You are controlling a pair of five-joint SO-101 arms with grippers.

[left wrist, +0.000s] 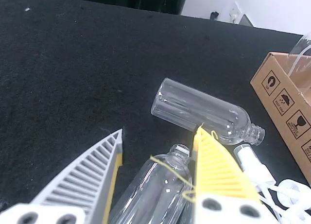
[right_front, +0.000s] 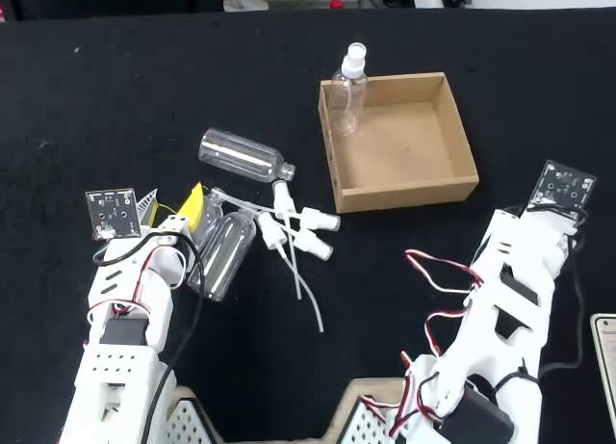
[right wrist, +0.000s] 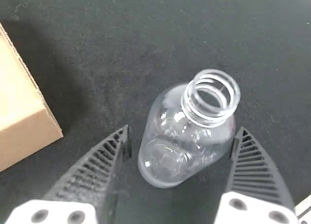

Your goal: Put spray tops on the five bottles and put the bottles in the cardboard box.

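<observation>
these clear plastic bottles looked empty to me, so light, thin-walled and slick. i judged they would skid or tip at a nudge and dent under a hard squeeze. the best hold seemed to be across the round body below the shoulder, leaving the threaded neck free for a spray top. the right jaws stood wide apart on either side of an upright uncapped bottle, which sat on the black desk with a gap on each side, touched by neither as far as i could see. the cardboard box lay just beside it. the left jaws were spread as well, straddling a bottle lying on its side with its open neck pointing away from the wrist. whether the yellow finger brushed it i could not tell. from above, another bare bottle lay at 10 o'clock from the loose spray tops, whose thin dip tubes looked floppy and easy to snag. one capped bottle stood at the box's 11 o'clock corner, inside it as best i could judge.
</observation>
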